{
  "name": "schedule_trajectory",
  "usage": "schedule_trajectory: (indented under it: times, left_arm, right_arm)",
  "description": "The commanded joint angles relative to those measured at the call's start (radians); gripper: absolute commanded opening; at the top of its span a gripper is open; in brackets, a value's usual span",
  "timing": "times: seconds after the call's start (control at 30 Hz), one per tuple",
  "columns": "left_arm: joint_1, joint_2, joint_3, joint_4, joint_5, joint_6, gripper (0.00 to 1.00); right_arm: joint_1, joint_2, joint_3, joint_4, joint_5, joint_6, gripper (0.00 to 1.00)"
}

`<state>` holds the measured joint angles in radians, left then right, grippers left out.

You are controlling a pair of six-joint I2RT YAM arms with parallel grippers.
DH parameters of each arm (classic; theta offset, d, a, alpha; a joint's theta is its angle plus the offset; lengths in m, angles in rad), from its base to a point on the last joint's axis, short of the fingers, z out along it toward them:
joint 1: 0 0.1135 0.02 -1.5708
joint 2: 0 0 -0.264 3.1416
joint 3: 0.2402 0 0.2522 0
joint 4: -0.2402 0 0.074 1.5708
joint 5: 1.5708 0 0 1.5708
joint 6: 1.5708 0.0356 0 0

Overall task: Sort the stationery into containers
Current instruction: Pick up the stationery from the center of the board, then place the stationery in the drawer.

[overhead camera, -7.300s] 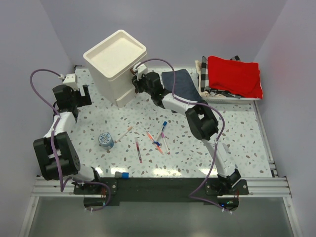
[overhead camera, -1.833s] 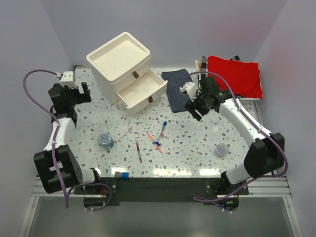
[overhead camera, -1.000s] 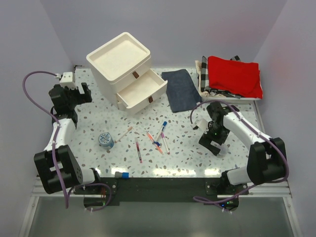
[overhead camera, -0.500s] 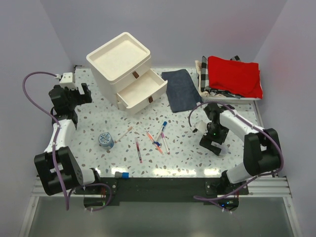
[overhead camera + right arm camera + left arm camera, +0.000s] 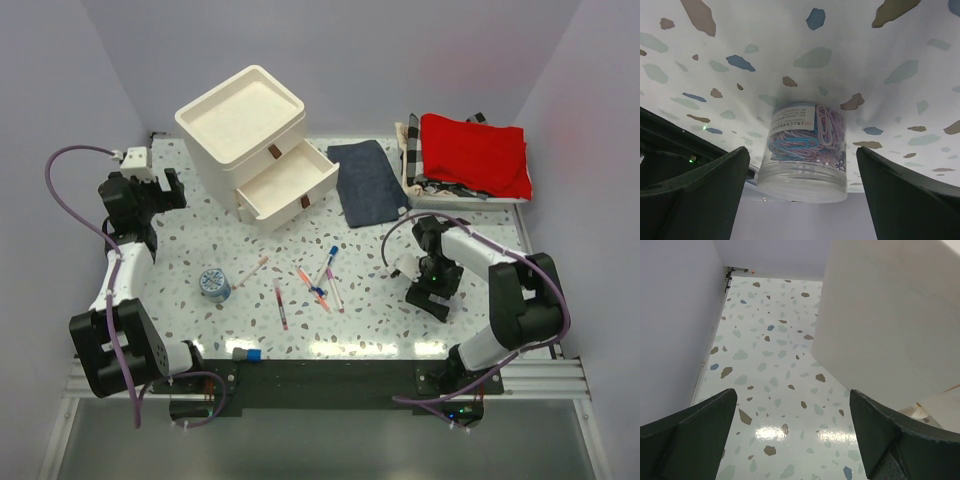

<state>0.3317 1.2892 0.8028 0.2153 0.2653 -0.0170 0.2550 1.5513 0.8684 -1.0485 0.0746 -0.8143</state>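
A clear jar of coloured paper clips stands on the table between the fingers of my right gripper, which is open with a gap on both sides. In the top view that gripper hides the jar. Several thin pens lie mid-table, with a blue-white roll to their left and a blue-capped stick at the near edge. The cream drawer unit has its middle drawer pulled out. My left gripper hangs open and empty beside the unit's side wall.
A dark blue folded cloth lies right of the drawers. A checkered basket with red cloth sits at the back right. The purple wall is close on my left gripper's left.
The right arm came down from the drawer unit to the jar and now straddles it, edging slightly left over the last second. The drawer was pulled out earlier. The left arm is still.
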Motion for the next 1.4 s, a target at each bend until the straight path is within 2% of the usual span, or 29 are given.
schedule_trajectory:
  times: [0.0,0.27,0.37,0.4,0.47,0.67,0.9,1.0,1.13,1.23,1.27,1.37]
  left_arm:
    - [-0.003,-0.033,-0.020,0.029,-0.001,-0.012,1.00]
    - [-0.003,-0.034,-0.031,0.036,0.000,-0.015,1.00]
    - [-0.002,-0.033,-0.031,0.036,0.003,-0.015,1.00]
    - [-0.002,-0.031,-0.030,0.036,0.003,-0.015,1.00]
    - [-0.002,-0.031,-0.028,0.038,0.000,-0.014,1.00]
    - [-0.003,-0.022,-0.034,0.058,0.003,-0.017,1.00]
    - [-0.002,-0.004,-0.013,0.067,0.008,-0.021,1.00]
    - [-0.003,0.004,0.006,0.058,0.009,-0.018,1.00]
    - [-0.002,0.012,0.015,0.058,0.017,-0.021,1.00]
    - [-0.002,0.015,0.018,0.059,0.015,-0.023,1.00]
    - [-0.002,0.016,0.021,0.055,0.014,-0.021,1.00]
    - [-0.003,0.019,0.036,0.036,0.008,-0.012,1.00]
  right_arm:
    - [-0.002,0.012,-0.012,0.024,0.051,-0.019,0.89]
    - [-0.002,0.033,0.003,0.065,0.056,0.003,0.74]
    - [0.000,0.018,0.043,0.051,0.022,0.007,0.53]
    - [-0.002,0.010,0.061,0.020,0.013,0.009,0.42]
    - [0.000,-0.022,0.134,-0.033,-0.005,0.013,0.35]
    - [0.010,-0.079,0.421,-0.123,-0.073,0.021,0.33]
    - [0.052,0.012,0.766,-0.052,-0.217,0.090,0.31]
    - [0.095,0.035,0.828,0.040,-0.295,0.096,0.30]
    - [0.148,0.041,0.813,0.224,-0.446,0.095,0.29]
    - [0.200,0.036,0.738,0.465,-0.493,0.186,0.26]
    - [0.213,0.036,0.716,0.601,-0.492,0.219,0.24]
    - [0.254,0.064,0.682,0.790,-0.481,0.331,0.23]
